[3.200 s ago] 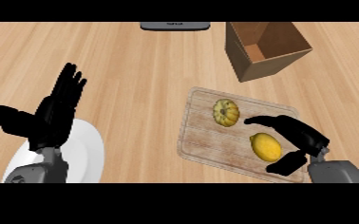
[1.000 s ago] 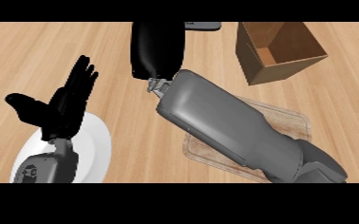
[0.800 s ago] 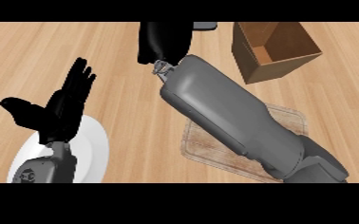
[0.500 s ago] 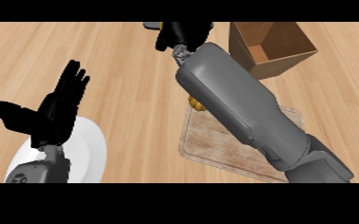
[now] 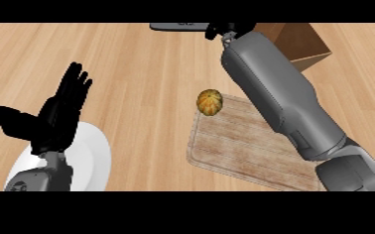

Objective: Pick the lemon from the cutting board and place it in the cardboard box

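Observation:
My right forearm point(image 5: 282, 99) stretches diagonally across the cutting board point(image 5: 234, 148) to the counter's far edge. There my right hand point(image 5: 228, 29) shows curled, just left of the open cardboard box point(image 5: 311, 54). The lemon shows nowhere on the visible part of the board or the counter. It is hidden, as if inside the curled fingers. My left hand point(image 5: 62, 111) rests open, fingers up, at the lower left.
A small orange-green squash point(image 5: 210, 102) sits at the board's far left corner, close beside my right forearm. A white plate point(image 5: 92, 161) lies under my left wrist. A dark flat object point(image 5: 178, 26) lies at the far edge, left of my right hand.
My right hand closed on the lemon on the board, lifted, and has swept from far left towards the box. The squash has come back into sight. The left hand stayed put.

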### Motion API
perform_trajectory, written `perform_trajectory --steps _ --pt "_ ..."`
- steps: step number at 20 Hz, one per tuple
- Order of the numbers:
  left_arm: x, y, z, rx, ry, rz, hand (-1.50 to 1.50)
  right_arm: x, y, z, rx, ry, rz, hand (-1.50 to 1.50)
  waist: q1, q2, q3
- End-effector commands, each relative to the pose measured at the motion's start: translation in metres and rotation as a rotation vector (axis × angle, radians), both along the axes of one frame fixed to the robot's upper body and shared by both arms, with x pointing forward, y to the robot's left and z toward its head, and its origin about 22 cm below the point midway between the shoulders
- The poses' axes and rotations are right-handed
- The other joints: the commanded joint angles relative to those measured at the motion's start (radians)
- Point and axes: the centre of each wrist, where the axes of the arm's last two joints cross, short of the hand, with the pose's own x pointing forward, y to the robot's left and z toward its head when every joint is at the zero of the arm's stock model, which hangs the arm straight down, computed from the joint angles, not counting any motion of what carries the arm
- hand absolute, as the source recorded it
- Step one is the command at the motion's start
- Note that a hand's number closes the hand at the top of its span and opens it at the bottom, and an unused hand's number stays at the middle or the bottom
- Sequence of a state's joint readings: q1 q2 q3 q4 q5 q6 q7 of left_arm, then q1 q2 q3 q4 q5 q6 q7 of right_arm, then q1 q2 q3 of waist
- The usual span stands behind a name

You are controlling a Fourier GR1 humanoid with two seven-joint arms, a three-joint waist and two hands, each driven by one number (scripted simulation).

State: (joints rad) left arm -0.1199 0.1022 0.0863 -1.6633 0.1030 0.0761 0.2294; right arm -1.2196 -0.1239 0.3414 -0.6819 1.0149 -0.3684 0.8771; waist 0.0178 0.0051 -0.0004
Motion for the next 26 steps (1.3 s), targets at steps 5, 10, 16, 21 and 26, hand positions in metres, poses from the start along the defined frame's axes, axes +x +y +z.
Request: perform_trajectory --steps 5,10,16,21,26 --pt "0.005 -0.006 0.004 0.004 -0.024 -0.014 0.0 0.027 -0.062 -0.033 -0.106 0.131 -0.046 1.5 0.015 0.007 0.0" --pt "-0.003 -0.008 0.0 0.002 -0.018 -0.03 0.0 0.028 -0.094 -0.066 -0.165 0.539 -0.119 -1.5 0.026 0.01 0.0" --pt "-0.003 0.003 -0.001 -0.015 -0.006 -0.012 0.0 0.027 -0.128 -0.079 -0.016 0.378 -0.065 -1.5 0.024 0.01 0.001" --pt "0.005 -0.006 0.002 0.005 -0.027 -0.04 0.0 0.03 -0.127 -0.055 0.035 -0.02 0.02 -1.5 0.025 0.015 0.003" --pt "0.005 0.0 -0.002 -0.012 -0.001 -0.004 0.0 0.033 -0.12 -0.022 0.249 -0.195 0.089 -1.5 0.003 0.003 0.002"
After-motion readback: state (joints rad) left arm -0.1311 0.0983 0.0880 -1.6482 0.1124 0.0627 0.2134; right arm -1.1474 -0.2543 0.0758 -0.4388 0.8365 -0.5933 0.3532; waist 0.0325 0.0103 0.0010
